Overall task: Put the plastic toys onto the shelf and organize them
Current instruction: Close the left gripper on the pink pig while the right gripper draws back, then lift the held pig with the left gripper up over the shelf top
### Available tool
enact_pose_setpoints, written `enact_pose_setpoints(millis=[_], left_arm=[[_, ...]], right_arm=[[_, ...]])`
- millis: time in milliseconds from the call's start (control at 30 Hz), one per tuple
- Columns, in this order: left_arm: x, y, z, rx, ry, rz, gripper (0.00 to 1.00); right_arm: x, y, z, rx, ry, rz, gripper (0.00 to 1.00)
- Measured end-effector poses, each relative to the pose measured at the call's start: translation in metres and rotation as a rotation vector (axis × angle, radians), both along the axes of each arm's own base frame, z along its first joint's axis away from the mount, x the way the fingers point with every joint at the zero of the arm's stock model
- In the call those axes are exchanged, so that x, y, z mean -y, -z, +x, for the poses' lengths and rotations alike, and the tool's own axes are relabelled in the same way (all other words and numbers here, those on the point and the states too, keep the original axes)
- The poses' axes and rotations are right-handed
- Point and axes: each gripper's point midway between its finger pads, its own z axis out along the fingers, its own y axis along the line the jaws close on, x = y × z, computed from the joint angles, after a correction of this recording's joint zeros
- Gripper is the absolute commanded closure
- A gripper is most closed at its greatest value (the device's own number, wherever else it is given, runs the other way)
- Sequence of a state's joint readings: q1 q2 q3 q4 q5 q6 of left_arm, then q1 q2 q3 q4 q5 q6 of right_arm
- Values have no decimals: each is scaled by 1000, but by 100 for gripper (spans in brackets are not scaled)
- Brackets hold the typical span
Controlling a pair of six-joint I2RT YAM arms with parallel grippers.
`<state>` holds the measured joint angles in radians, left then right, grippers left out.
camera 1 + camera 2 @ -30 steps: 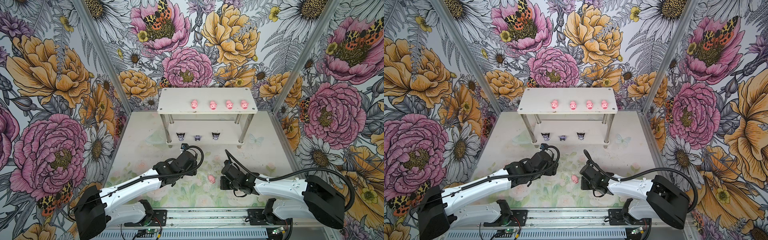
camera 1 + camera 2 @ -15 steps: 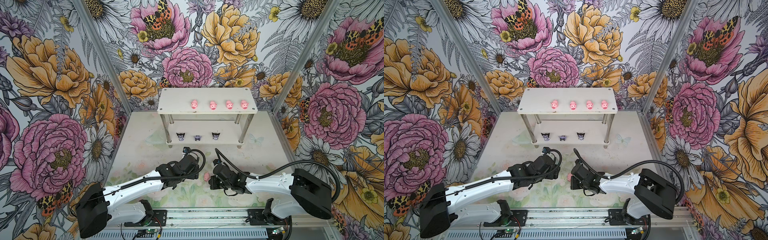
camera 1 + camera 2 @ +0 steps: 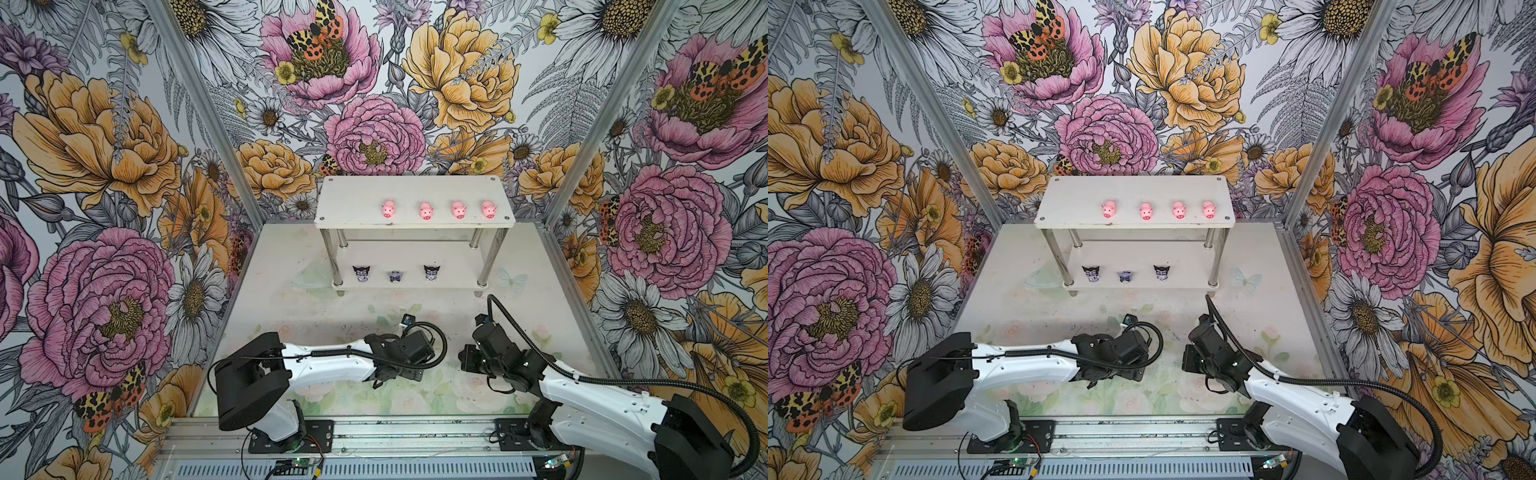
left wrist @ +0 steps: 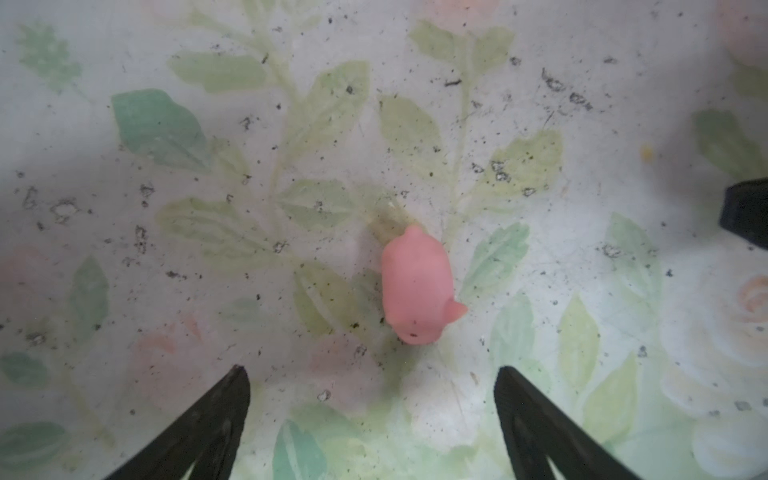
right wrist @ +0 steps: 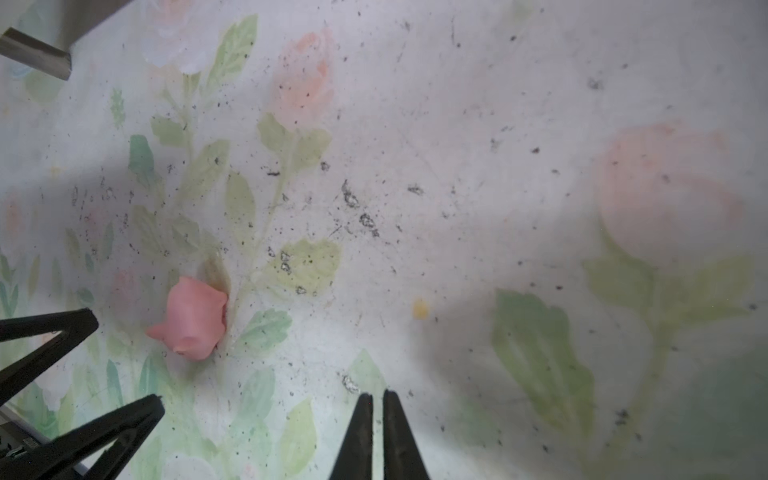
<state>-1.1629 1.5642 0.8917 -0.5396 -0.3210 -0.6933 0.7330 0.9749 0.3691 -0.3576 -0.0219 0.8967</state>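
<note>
The white shelf (image 3: pixel 353 203) (image 3: pixel 1071 203) stands at the back. Several pink pigs (image 3: pixel 426 210) (image 3: pixel 1145 211) line its top tier, and three black-and-lavender figures (image 3: pixel 395 276) (image 3: pixel 1124 276) sit on the lower tier. Another pink pig (image 4: pixel 415 286) (image 5: pixel 193 318) lies on its side on the floor mat, hidden in both top views. My left gripper (image 4: pixel 372 370) (image 3: pixel 415 365) hangs open just above it, the pig a little ahead of its fingertips. My right gripper (image 5: pixel 378 395) (image 3: pixel 467 359) is shut and empty, to the right of the pig.
Flowered walls with metal corner posts (image 3: pixel 582 137) close in the sides and back. A metal rail (image 3: pixel 415 432) with both arm bases runs along the front. The two grippers are close together at the middle of the mat (image 3: pixel 291 316).
The right gripper nudged the pig leftward, then drew back to the right. The left gripper opened wider and moved over the pig, which no longer shows in the top views.
</note>
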Motion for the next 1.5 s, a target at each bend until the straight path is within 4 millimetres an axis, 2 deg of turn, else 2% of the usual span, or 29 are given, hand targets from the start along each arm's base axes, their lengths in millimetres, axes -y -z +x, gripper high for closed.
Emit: enact_pose_setpoints(millis=[200,333,467,633,800,867,1033,1100,1200,1333,1433,1500], left_arm=[[15,6,7,1,17,17,20],[13,12,10,-5,8,30,29],[10,20,15,-14,-10,45,42],[10,28,17,-30,-19,46,51],[13,31,17,-39,-17,36,72],[14,30,18,-38,-21,30,76],[12,22,20,-37,-30,17,78],[6,9,21,-29,-39,14,78],[-4,-32,29,24,-60,-11,79],[-20,-114,48,147,-101,-90,78],[-42,-175,60,244,-139,-149,78],[-58,-208,66,296,-161,-170,79]], right_arm=[[1,6,-3,-20,-17,-20,89],[2,7,-4,-19,-25,-29,89],[3,7,-3,-15,-29,-33,88],[4,7,-2,-11,-32,-37,88],[7,8,-3,-12,-29,-40,88],[8,10,-4,-13,-27,-40,88],[11,12,-5,-17,-22,-43,88],[12,12,-6,-16,-22,-43,88],[13,14,-7,-20,-22,-46,88],[14,16,-8,-25,-22,-51,88],[15,17,-8,-24,-22,-54,88],[17,19,-9,-28,-21,-59,88]])
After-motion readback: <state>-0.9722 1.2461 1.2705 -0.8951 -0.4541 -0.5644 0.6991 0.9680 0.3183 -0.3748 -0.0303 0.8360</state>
